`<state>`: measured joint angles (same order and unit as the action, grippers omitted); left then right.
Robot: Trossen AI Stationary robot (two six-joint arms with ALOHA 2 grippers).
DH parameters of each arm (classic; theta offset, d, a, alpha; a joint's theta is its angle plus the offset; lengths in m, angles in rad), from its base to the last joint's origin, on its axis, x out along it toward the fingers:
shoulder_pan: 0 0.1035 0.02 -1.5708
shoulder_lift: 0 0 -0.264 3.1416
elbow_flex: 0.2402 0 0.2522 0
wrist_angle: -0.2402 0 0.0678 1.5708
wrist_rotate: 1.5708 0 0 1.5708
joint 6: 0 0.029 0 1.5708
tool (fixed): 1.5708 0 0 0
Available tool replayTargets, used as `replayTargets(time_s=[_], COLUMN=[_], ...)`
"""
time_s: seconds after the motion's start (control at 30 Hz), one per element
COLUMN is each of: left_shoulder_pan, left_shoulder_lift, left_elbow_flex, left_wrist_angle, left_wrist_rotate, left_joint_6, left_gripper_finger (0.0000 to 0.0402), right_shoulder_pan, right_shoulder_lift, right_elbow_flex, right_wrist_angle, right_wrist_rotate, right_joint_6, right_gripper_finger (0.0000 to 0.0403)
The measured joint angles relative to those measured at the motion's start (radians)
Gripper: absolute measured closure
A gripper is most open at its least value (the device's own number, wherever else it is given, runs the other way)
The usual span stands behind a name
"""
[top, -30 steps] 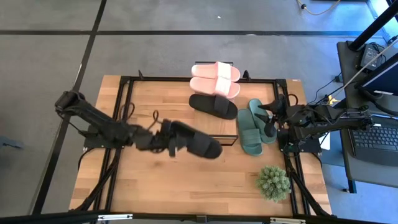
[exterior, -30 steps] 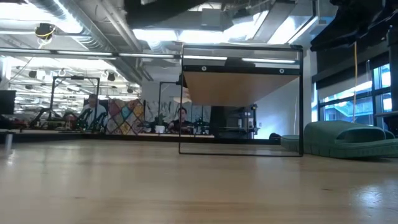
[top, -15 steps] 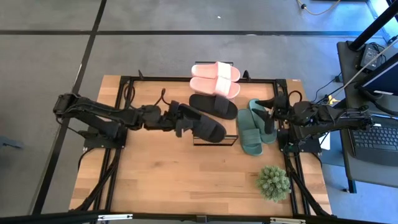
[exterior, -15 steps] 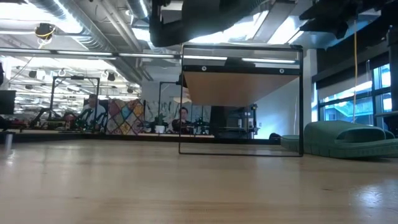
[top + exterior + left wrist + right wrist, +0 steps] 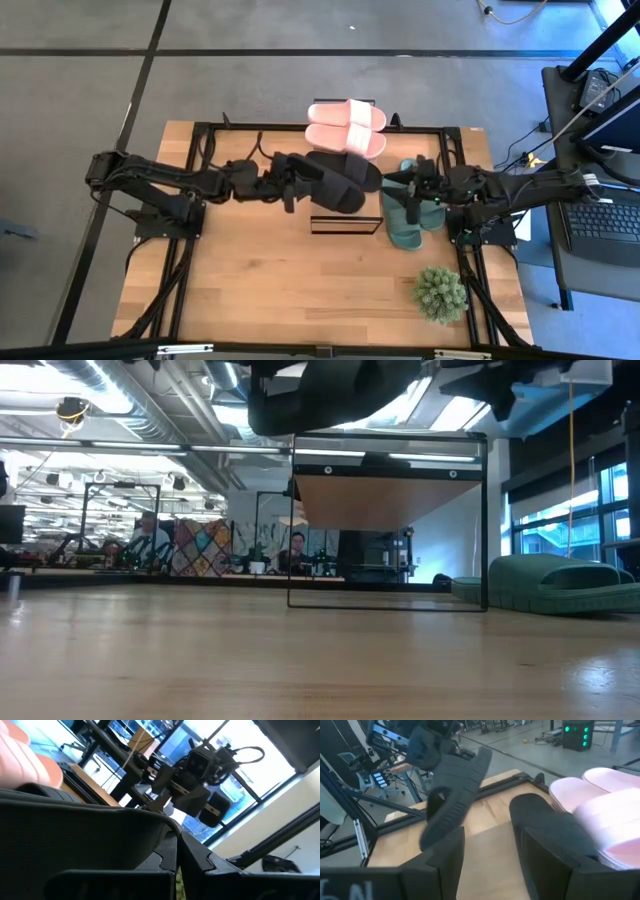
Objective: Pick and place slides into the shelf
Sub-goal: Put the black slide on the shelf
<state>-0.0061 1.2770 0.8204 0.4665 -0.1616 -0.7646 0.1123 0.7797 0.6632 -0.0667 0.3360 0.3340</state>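
High view: left gripper (image 5: 287, 183) clamps a black slide (image 5: 327, 190) above the shelf (image 5: 340, 215).

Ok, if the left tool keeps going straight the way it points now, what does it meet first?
Probably the right gripper; the left tool carries its own black slide toward it. Depth is unclear.

Left tool (image 5: 288, 183) clamped, arm outstretched; right tool (image 5: 415, 190) open, hovering.
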Motion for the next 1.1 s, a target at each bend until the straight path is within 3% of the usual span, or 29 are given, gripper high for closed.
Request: replayTargets(time_s=[0.6, 1.1], left_shoulder_pan=[0.020, 0.020], left_shoulder_lift=[0.000, 0.000], left_elbow_flex=[0.000, 0.000], left_wrist_angle=[0.016, 0.015], left_wrist_rotate=[0.019, 0.026], left_joint_6=[0.089, 0.097], left_gripper_finger=[0.0401, 0.0401], right_shoulder_pan=[0.003, 0.003], right_shoulder_lift=[0.180, 0.196], right_elbow_flex=[0.000, 0.000], right_wrist_angle=[0.219, 0.221], right_wrist_rotate=[-0.077, -0.080], right_joint_6=[0.001, -0.010], right_gripper_finger=[0.0205, 0.0205])
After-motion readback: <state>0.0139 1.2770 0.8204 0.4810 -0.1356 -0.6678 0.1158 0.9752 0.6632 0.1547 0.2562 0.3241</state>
